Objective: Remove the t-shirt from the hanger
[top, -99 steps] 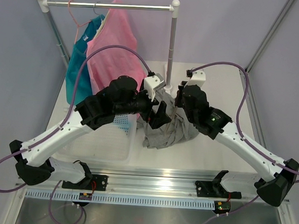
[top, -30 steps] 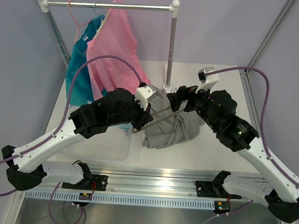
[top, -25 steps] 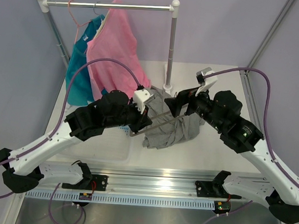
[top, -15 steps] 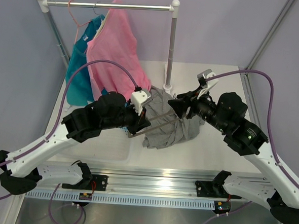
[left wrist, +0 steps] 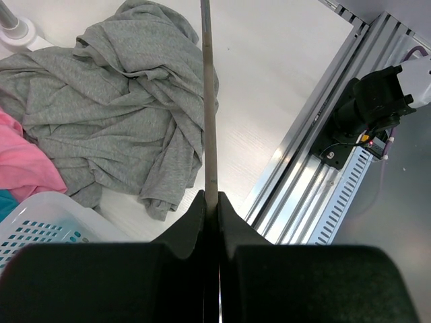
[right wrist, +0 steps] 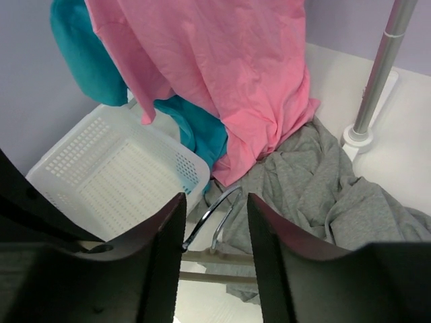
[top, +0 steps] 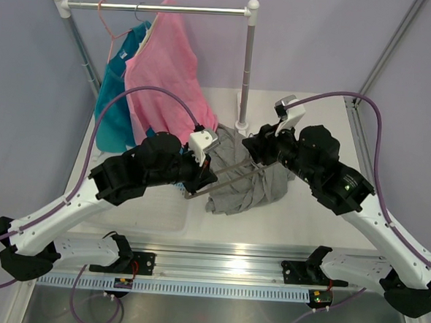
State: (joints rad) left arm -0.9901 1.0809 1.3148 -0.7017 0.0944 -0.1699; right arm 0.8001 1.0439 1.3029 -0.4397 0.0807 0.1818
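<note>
The grey t-shirt (top: 235,192) lies crumpled on the table, off the hanger (top: 225,178). The hanger is a thin greyish-brown frame held in the air above the shirt. My left gripper (top: 204,178) is shut on its straight bar (left wrist: 207,101), which runs out over the t-shirt (left wrist: 101,114). My right gripper (top: 254,153) is at the hanger's other end. In the right wrist view its jaws (right wrist: 214,202) stand apart on either side of the silver hook (right wrist: 217,212). The hook's tip is against one finger (right wrist: 165,235), with a gap to the other. The t-shirt (right wrist: 303,175) lies beneath.
A white perforated basket (top: 158,205) sits left of the shirt. A pink garment (top: 166,71) and a teal one (top: 113,97) hang from the rail, reaching down near the basket. The rack's pole (top: 247,68) stands just behind the shirt. A metal rail (top: 223,268) runs along the near edge.
The right gripper's jaws have opened from shut and now bracket the hanger's hook. The left gripper has shifted slightly left and now holds the bar.
</note>
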